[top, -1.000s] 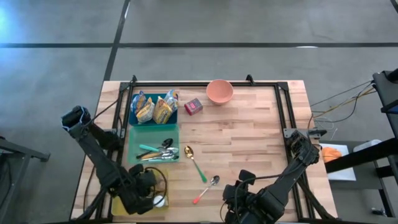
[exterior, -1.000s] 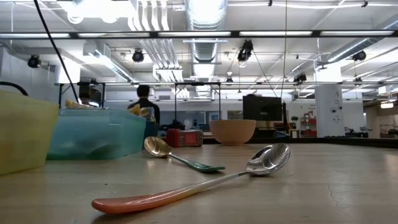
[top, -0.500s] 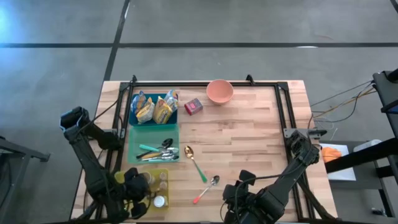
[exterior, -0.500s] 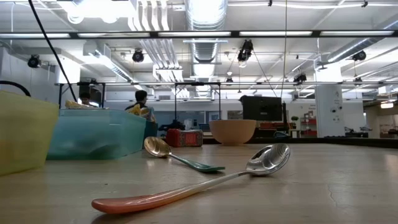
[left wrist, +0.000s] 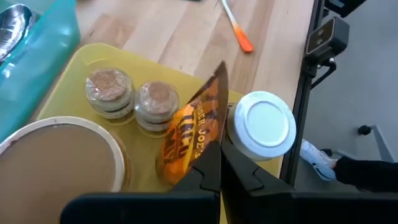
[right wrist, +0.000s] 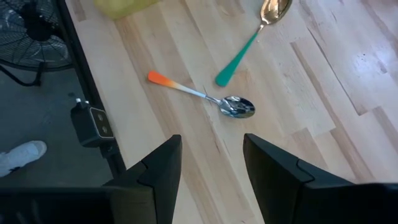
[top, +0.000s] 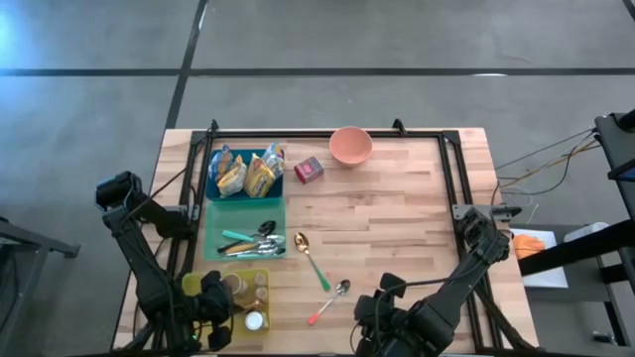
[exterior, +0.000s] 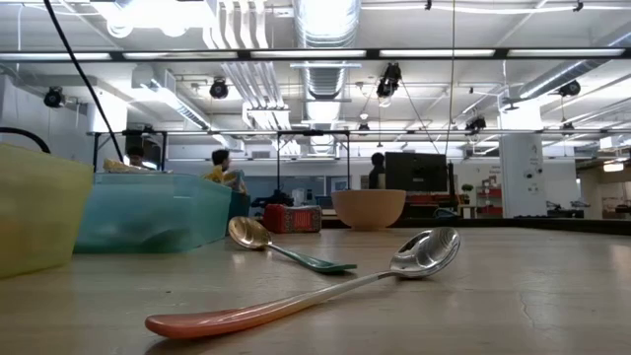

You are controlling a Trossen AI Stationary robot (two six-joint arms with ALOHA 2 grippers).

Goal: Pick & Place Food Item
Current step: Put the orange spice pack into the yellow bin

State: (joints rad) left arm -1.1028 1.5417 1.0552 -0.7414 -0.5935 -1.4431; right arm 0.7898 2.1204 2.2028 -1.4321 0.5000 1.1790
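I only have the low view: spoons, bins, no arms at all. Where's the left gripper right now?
Observer: The left gripper is at the yellow bin, shut on an orange snack packet.
Operator: What sits beside that packet?
Observer: A white-lidded jar on one side, two small jars on the other.
Operator: And the right arm?
Observer: The right gripper waits open at the table's near edge, by the orange-handled spoon.
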